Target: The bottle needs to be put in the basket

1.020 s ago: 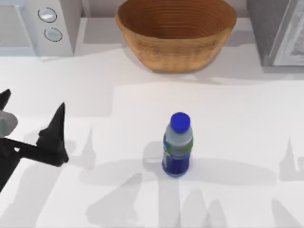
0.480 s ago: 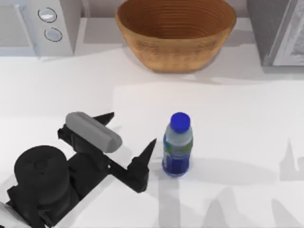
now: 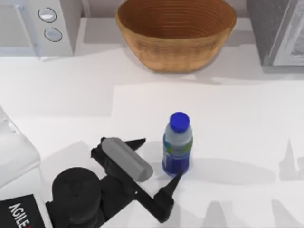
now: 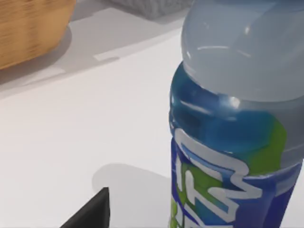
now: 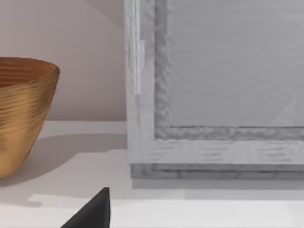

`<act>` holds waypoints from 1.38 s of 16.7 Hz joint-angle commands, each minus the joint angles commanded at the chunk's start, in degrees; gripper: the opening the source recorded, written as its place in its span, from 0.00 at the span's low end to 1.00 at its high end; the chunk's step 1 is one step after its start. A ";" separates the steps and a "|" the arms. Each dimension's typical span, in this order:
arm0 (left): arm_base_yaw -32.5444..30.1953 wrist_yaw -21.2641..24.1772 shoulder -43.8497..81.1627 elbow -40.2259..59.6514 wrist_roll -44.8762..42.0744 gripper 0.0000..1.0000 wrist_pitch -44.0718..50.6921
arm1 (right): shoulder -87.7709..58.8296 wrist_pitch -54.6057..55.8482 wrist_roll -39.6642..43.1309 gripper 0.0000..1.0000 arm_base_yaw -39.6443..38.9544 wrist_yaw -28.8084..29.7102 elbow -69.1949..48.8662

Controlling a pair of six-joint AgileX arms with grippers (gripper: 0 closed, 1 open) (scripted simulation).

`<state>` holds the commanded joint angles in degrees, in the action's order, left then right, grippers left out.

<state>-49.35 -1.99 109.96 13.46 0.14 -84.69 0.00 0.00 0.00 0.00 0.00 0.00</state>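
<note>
Your left gripper (image 3: 159, 159) sits near-left with its fingers spread wide, just left of the upright bottle (image 3: 177, 145) at the table's (image 3: 247, 123) middle, while the wicker basket (image 3: 175, 33) stands far behind, well apart.

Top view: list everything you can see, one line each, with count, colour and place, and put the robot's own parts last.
bottle: one, clear with a blue cap and a blue-and-green label, upright near the table's middle.
basket: one, tan-brown wicker, at the table's far edge, centre.
white appliance: one, white with two round knobs, far left corner.
grey cabinet: one, grey, far right corner.
table: one, white, under it all.
left pincer: one, black, open, at the bottle's left with one fingertip beside its base.
right pincer: one dark finger tip, seen in the right wrist view.
</note>
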 joint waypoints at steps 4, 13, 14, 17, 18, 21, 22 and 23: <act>0.24 0.02 -0.12 -0.25 0.01 1.00 0.13 | 0.00 0.00 0.00 1.00 0.00 0.00 0.00; 0.49 0.60 8.30 13.44 -0.07 1.00 5.11 | 0.00 0.00 0.00 1.00 0.00 0.00 0.00; 0.54 0.66 9.16 14.89 -0.08 1.00 5.68 | 0.00 0.00 0.00 1.00 0.00 0.00 0.00; 0.58 0.72 9.93 16.14 -0.08 1.00 6.22 | 0.00 0.00 0.00 1.00 0.00 0.00 0.00; 0.58 0.72 9.93 16.14 -0.08 1.00 6.22 | 0.00 0.00 0.00 1.00 0.00 0.00 0.00; 0.58 0.72 9.93 16.14 -0.08 0.85 6.22 | 0.00 0.00 0.00 1.00 0.00 0.00 0.00; 0.58 0.72 9.93 16.14 -0.08 0.77 6.22 | 0.00 0.00 0.00 1.00 0.00 0.00 0.00; 0.58 0.72 9.93 16.14 -0.08 0.70 6.22 | 0.00 0.00 0.00 1.00 0.00 0.00 0.00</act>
<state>-48.77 -1.26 119.89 29.60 0.06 -78.47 0.00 0.00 0.00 0.00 0.00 0.00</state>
